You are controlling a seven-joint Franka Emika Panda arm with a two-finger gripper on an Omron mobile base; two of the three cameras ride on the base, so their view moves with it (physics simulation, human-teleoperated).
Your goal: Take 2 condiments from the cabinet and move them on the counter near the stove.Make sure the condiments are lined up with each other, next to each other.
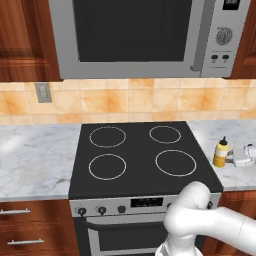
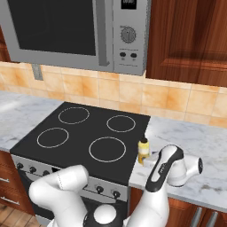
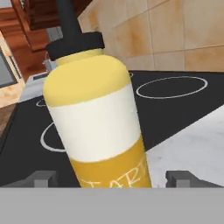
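Observation:
A yellow squeeze bottle [image 1: 221, 152] with a dark pointed nozzle, one of the condiments, stands upright on the marbled counter [image 1: 239, 180] just right of the black stove [image 1: 140, 150]. From the right my gripper [image 1: 231, 160] reaches in level with the bottle's lower body. In the right base view the bottle [image 2: 143, 152] stands at the stove's [image 2: 84, 133] right edge with the gripper [image 2: 150, 160] beside it. The hand view has the bottle [image 3: 96, 118] close up between my gripper's [image 3: 113, 179] fingers, which stand open with a gap on each side. The wall cabinet [image 2: 190, 40] door is closed.
A steel microwave [image 1: 140, 35] hangs above the stove. Marbled counter [image 1: 35, 155] also runs left of the stove, with drawer fronts [image 1: 25, 225] below it. A tiled backsplash [image 1: 130, 100] with a wall outlet [image 1: 43, 92] lines the back.

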